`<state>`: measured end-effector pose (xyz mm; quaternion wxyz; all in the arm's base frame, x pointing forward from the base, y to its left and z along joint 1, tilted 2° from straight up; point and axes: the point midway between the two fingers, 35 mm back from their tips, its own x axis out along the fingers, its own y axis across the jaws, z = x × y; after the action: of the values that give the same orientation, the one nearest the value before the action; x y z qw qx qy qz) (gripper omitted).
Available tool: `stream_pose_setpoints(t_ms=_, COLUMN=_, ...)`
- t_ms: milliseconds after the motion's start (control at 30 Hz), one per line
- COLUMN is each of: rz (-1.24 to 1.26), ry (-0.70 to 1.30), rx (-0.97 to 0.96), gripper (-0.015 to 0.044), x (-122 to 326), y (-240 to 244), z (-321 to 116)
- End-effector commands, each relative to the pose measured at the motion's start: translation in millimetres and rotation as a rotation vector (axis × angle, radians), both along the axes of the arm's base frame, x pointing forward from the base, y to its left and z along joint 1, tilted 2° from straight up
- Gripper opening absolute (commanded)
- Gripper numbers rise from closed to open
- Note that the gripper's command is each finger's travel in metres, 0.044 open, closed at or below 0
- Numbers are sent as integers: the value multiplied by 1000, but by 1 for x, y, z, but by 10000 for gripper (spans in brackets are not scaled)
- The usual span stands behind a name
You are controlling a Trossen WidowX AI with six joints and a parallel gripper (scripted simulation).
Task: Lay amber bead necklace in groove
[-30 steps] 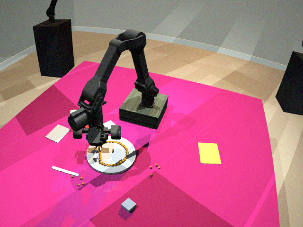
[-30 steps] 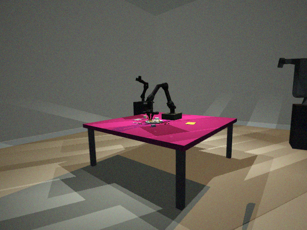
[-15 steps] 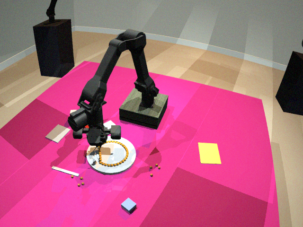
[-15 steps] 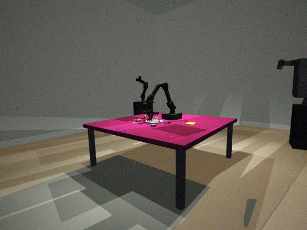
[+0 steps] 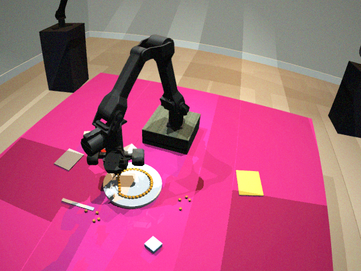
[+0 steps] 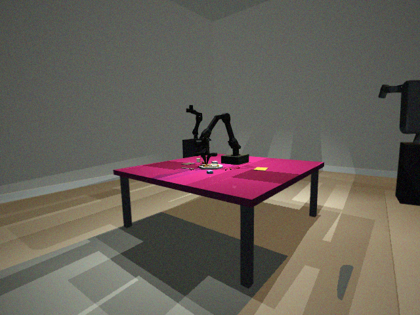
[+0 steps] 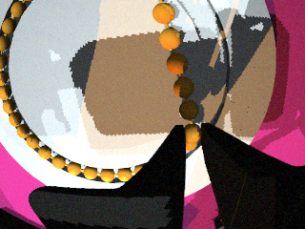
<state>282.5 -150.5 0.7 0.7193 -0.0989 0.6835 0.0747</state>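
The amber bead necklace [image 5: 133, 197] [image 7: 170, 38] lies as a loop on the round bead board [image 5: 157, 182] [image 6: 220, 167] [image 7: 253, 95]. In the wrist view its left and lower beads follow the groove, while its right side runs nearly straight, inside the groove's dark curved line. My gripper [image 5: 118, 174] [image 6: 206, 164] [image 7: 191, 132] points down at the board's back left part in the top view, its fingertips close to the board. It is shut on a bead of the necklace at the lower end of that straight side. The fingers hide the beads beside them.
Loose amber beads [image 5: 186, 196] [image 5: 97, 212] lie right and front-left of the board. A thin strip [image 5: 78, 204] and a flat tan square [image 5: 69, 159] lie left. A small pale block [image 5: 153, 243] lies in front, a yellow square [image 5: 249, 182] right. White blocks stand behind the gripper.
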Motion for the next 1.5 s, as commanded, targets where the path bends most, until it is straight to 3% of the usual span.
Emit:
stream_pose_setpoints(t_ms=0, rz=-7, ry=-6, rx=1, gripper=0, x=1, y=0, z=3)
stream_pose_setpoints(t_ms=467, rz=-7, ry=-6, rx=1, gripper=0, x=1, y=-7, z=-4)
stream_pose_setpoints(t_ms=1033, rz=-12, ry=-2, rx=-1, gripper=440, x=0, y=-7, z=1)
stream_pose_setpoints(t_ms=1467, rz=-7, ry=-6, rx=1, gripper=440, x=0, y=-7, z=4)
